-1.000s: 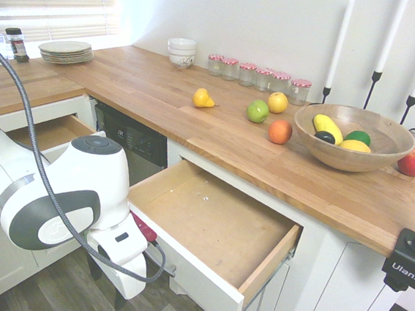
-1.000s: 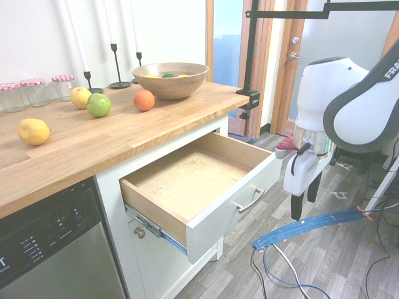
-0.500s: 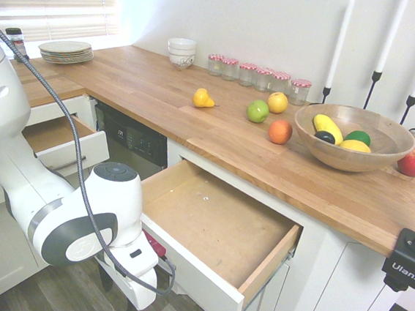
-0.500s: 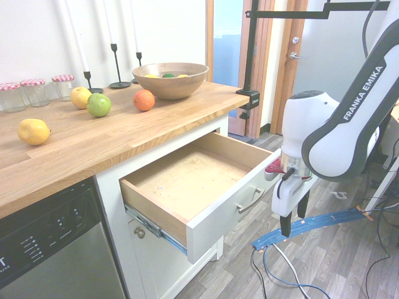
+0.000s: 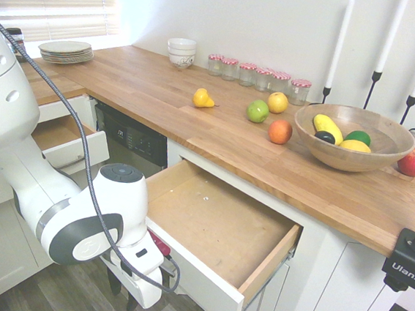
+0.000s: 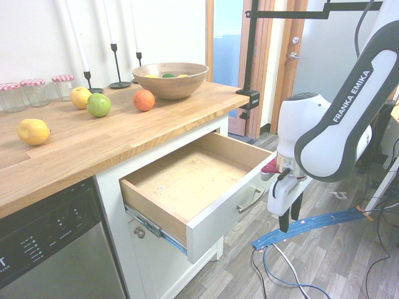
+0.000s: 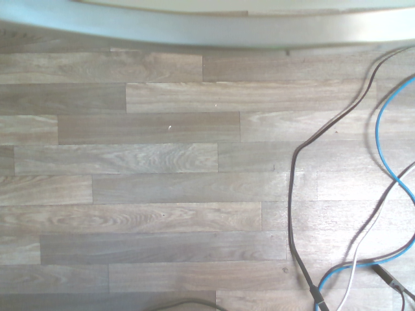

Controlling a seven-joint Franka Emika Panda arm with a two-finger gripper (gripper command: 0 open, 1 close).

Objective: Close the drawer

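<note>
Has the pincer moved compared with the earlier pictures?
Yes. In the second exterior view, the pincer has shifted leftward, toward the open drawer, which has stayed put beneath the wooden countertop.

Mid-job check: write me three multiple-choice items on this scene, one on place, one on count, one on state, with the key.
1. Where is the red apple?
A) inside the wooden bowl
B) on the counter beside the bowl
C) in the drawer

2. How many candles stand on the counter?
A) one
B) five
C) three

3. How is the drawer under the fruit?
A) pulled out, with nothing large in it
B) fully shut
C) pulled out and full of plates

1: B, the red apple sits outside the rim of the wooden bowl.
2: C, three white candles rise on dark holders.
3: A, the drawer juts out, its bottom largely bare.
</note>
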